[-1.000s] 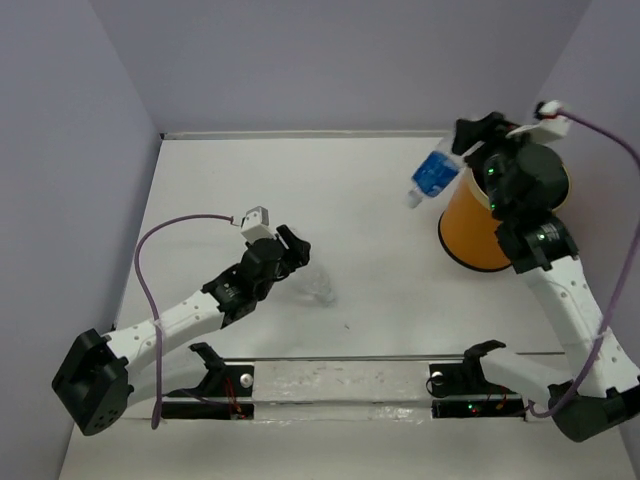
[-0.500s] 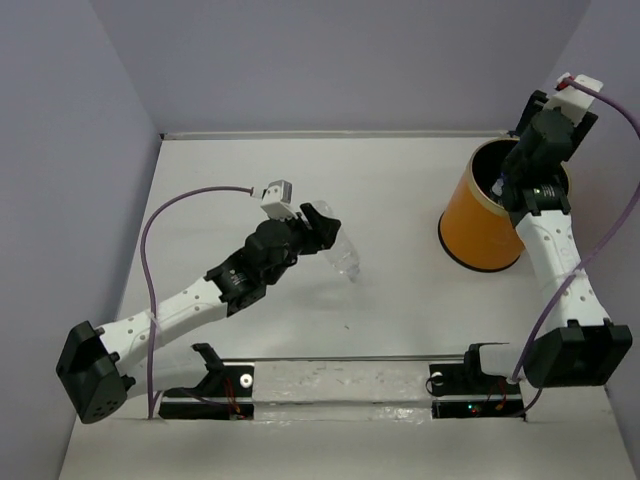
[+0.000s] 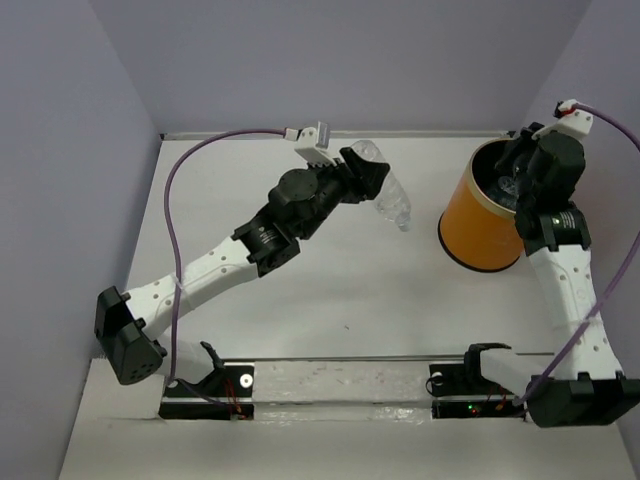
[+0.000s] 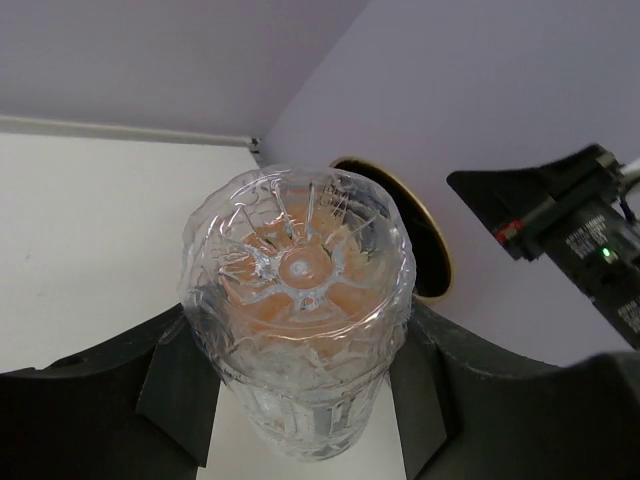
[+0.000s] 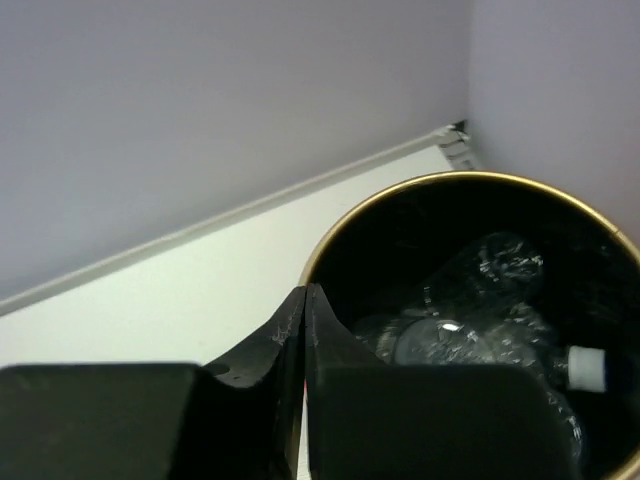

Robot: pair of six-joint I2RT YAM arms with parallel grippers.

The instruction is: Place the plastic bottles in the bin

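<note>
Left hand is clamped on a bottle, black fingers pressed to either side of its body. It's thin clear plastic, ribbed and crinkled, and in the wrist view its petal-shaped base faces me, tinted orange by what sits behind it. It hangs tilted above the white tabletop, left of the bin and apart from it.

The bin is a smooth orange cylinder with a black inside and a thin pale rim. Right hand hangs over its near edge with the two fingers pressed together and nothing between them. Below it I can see several clear crumpled bottles lying in the bottom, one white cap showing at the right.

Against a second ago: the left arm was low at centre-left with its bottle down by the tabletop; now it's raised and swung toward the bin. The right hand then carried a blue-label bottle just left of the bin; now that bottle is out of its grip and the fingers have closed.
</note>
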